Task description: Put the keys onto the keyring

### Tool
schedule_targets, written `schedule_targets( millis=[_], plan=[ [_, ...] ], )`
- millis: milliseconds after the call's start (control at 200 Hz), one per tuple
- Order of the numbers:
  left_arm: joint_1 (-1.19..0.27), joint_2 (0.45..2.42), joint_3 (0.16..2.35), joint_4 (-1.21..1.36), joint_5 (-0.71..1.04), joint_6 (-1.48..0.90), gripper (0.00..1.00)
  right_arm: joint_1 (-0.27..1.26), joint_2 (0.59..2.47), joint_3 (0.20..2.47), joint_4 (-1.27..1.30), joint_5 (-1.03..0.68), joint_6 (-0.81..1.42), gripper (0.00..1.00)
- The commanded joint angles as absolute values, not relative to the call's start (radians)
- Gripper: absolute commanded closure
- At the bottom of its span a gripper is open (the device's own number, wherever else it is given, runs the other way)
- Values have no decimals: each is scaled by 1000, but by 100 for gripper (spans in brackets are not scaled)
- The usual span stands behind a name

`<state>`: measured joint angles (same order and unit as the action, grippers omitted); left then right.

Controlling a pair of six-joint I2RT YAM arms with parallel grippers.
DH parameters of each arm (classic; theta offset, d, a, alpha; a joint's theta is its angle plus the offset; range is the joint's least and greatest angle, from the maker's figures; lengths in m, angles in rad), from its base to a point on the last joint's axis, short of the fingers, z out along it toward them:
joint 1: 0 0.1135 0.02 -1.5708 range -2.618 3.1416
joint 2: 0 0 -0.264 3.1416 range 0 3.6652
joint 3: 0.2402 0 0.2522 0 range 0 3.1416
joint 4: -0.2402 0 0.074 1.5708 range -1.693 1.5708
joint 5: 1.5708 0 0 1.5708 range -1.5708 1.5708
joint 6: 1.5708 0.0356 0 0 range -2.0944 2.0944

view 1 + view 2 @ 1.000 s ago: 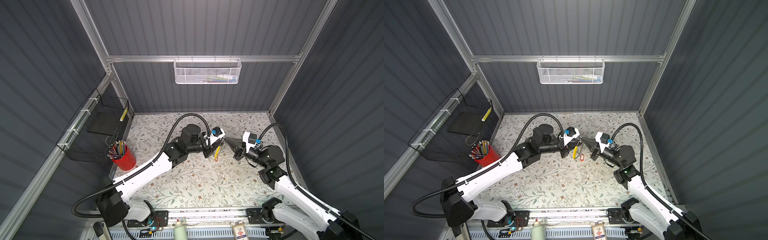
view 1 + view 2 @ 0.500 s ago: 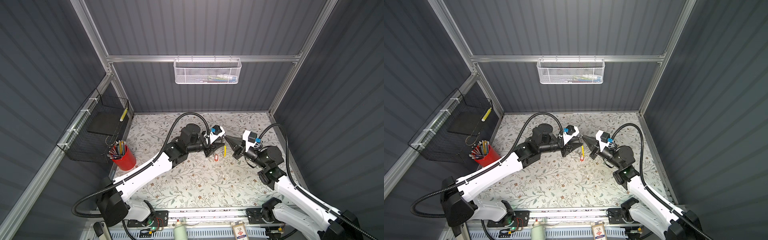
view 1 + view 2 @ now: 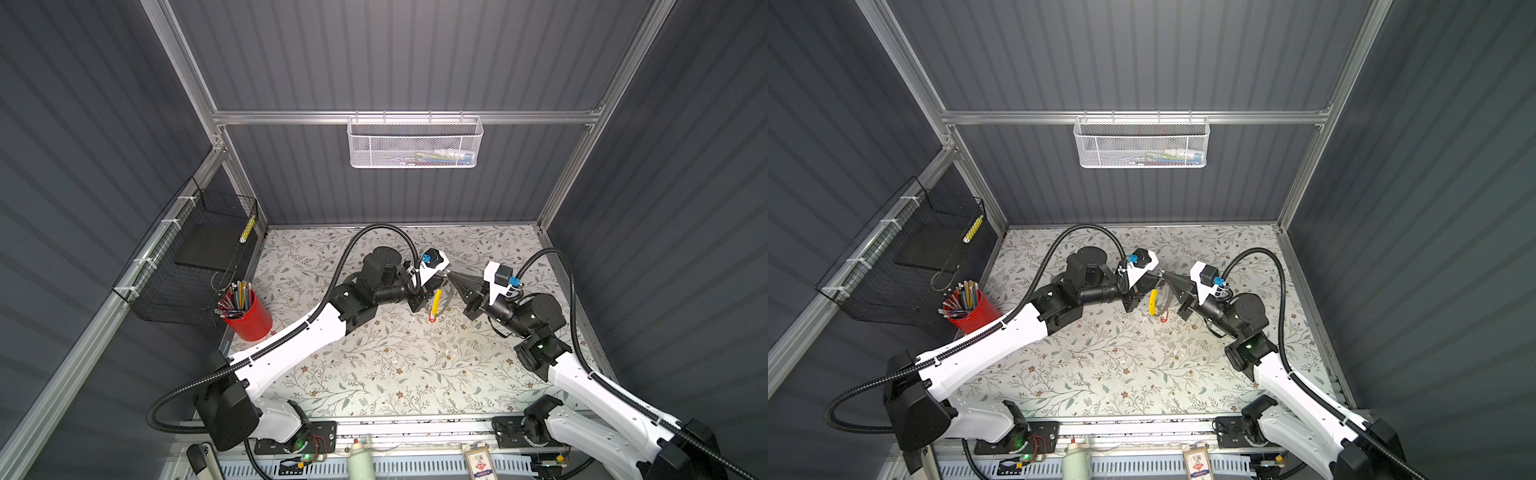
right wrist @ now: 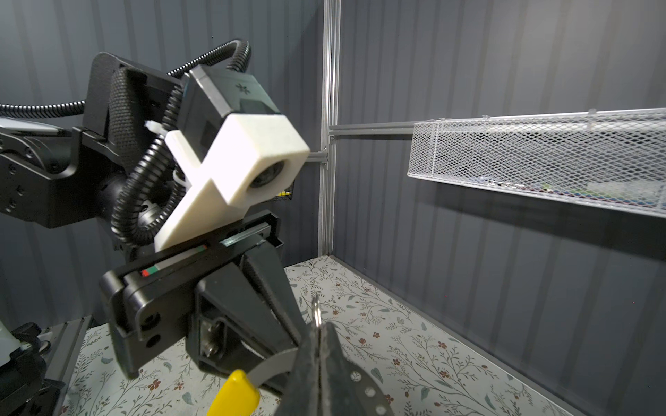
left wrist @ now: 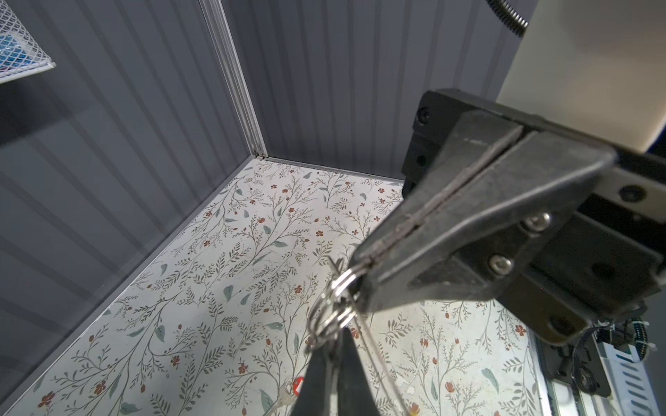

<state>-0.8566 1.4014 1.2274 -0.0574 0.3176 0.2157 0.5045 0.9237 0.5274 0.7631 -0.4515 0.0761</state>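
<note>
in both top views the keyring [image 3: 436, 301] hangs in the air near the middle of the table [image 3: 395, 374], yellow segment upright, and the red-tagged key [image 3: 432, 318] lies on the table below. the black-rimmed one cannot be made out. the left gripper [image 3: 443, 280] and the right gripper [image 3: 452, 276] meet tip to tip at the ring's 12 o'clock. the red cup [image 3: 249, 320] at the table's 9 o'clock is full of pencils. the black wire basket [image 3: 187, 270] on the wall at 10 o'clock carries a yellow stick at its rim, and the white mesh basket [image 3: 413, 143] at 12 o'clock holds a few blurred coloured things. in the left wrist view the right pincer is pressed together on the keyring's metal, with small split rings [image 5: 335, 309] bunched at its tips. the left pincer, also pressed together, seems to pinch one of them. in the right wrist view the hoop's grey band runs from the yellow piece into the right pincer's grip. the hoop looks light, thin, springy and slick, so it likely twists when held. bare metal beside the opening seems the best hold, and the tags look like the easiest handle on the keys.
</note>
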Motion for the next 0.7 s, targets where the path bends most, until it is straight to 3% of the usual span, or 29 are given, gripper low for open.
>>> schedule_targets(
  millis=[0,370,465,530,695],
  plan=[
    [-864,1413,1252,-61,336,230,100,506,920,528,822,-384,108,100],
    [-920,1429,1251,-69,250,292,100,508,925,540,787,-287,142,100],
    [-933,1429,1243,-59,242,302,86,508,927,543,763,-287,137,100],
    [-933,1414,1225,-43,210,299,69,508,924,540,764,-292,129,100],
    [-930,1332,1167,-22,92,342,46,499,922,532,743,-370,103,100]
  ],
)
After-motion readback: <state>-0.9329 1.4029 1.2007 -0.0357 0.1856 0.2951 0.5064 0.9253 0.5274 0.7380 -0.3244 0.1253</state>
